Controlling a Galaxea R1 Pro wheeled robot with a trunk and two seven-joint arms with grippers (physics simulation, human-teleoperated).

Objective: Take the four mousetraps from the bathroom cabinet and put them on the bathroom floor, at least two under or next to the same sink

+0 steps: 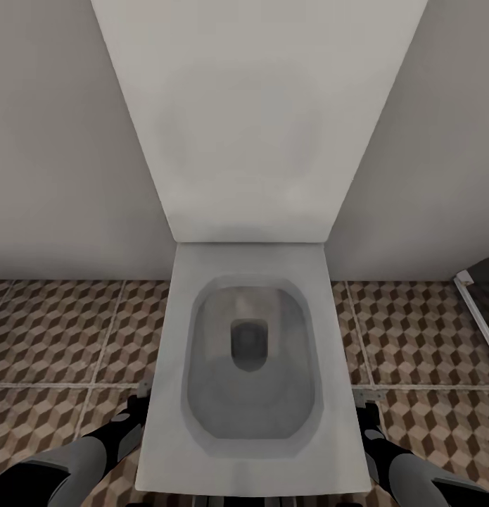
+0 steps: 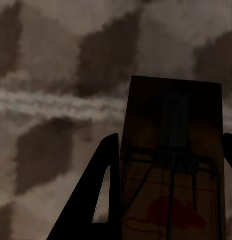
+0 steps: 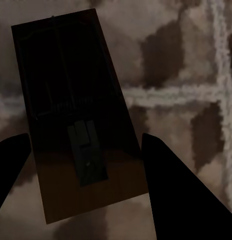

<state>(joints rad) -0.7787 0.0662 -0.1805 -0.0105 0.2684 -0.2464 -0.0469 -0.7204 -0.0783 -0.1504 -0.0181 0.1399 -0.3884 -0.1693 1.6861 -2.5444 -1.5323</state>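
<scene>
White toilet [image 1: 248, 366] fills centre of head view, cube-pattern bathroom floor [image 1: 58, 331] either side. My left gripper [image 2: 168, 165] at lower left clamps mousetrap [image 2: 173, 165] between fingers [image 2: 103, 190]. My right gripper [image 3: 85, 170] at lower right grips second mousetrap [image 3: 75, 110], tiles behind.

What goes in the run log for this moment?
left end effector: shut on mousetrap | right end effector: shut on second mousetrap | facing: toilet | below: bathroom floor
</scene>
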